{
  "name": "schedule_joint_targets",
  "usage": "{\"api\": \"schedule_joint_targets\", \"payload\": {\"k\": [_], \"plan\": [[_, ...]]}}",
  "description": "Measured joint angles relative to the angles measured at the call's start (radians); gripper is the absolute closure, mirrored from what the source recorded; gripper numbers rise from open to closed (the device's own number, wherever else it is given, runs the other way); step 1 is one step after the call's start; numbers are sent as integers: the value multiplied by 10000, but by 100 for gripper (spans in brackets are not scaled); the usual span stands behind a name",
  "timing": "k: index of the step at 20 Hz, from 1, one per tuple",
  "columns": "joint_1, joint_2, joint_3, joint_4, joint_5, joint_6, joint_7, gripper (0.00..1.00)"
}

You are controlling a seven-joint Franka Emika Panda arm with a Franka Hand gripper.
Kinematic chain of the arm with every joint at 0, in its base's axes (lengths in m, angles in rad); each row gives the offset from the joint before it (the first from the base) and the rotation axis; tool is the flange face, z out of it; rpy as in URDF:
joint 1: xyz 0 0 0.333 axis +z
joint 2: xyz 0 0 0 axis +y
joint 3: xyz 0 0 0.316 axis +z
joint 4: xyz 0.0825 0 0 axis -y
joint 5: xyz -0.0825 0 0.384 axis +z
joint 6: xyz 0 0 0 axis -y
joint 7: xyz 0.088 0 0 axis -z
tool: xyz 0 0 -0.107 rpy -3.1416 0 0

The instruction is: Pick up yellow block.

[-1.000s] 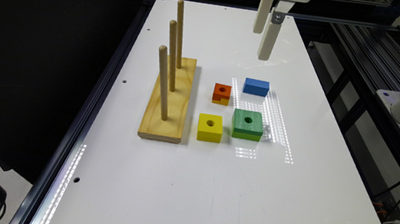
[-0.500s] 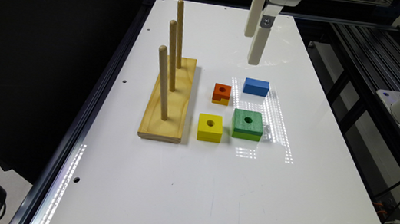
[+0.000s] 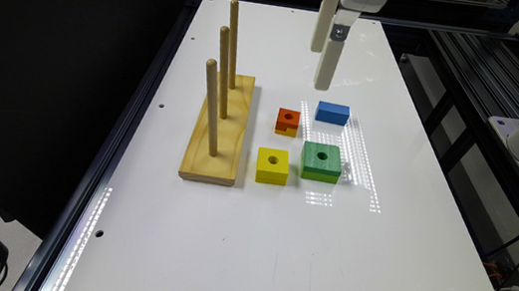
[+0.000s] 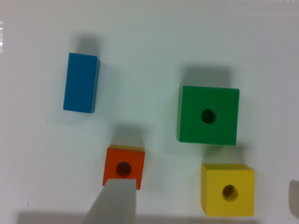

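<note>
My gripper [image 3: 322, 66] has drifted leftward at top centre, open and empty, high above the blocks. The yellow block [image 3: 272, 166] sits untouched mid-frame, beside the green block [image 3: 321, 161].

The exterior view looks down at a slant from above one short end of the white counter [image 3: 246, 244], facing along its length, far enough back to take in the peg board [image 3: 219, 130] on the exterior view's left and the rack frame on its right. The wrist view looks straight down from close above, with both fingers [image 4: 117, 203] of the tool [image 3: 324, 68] crossing its edges. Both views share the cluster of four blocks: the yellow block [image 3: 272, 166] [image 4: 228, 190], the green block [image 3: 321, 161] [image 4: 208, 115], the orange-topped block [image 3: 287, 121] [image 4: 124, 167] and the blue block [image 3: 332, 113] [image 4: 81, 82].
</note>
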Motion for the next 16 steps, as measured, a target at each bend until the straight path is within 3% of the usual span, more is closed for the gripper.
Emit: {"api": "schedule_joint_targets", "payload": {"k": [5,16], "plan": [[3,361,81,352,-14,-1,80,0],[4,450,122,377,-26,1,143,0]]}}
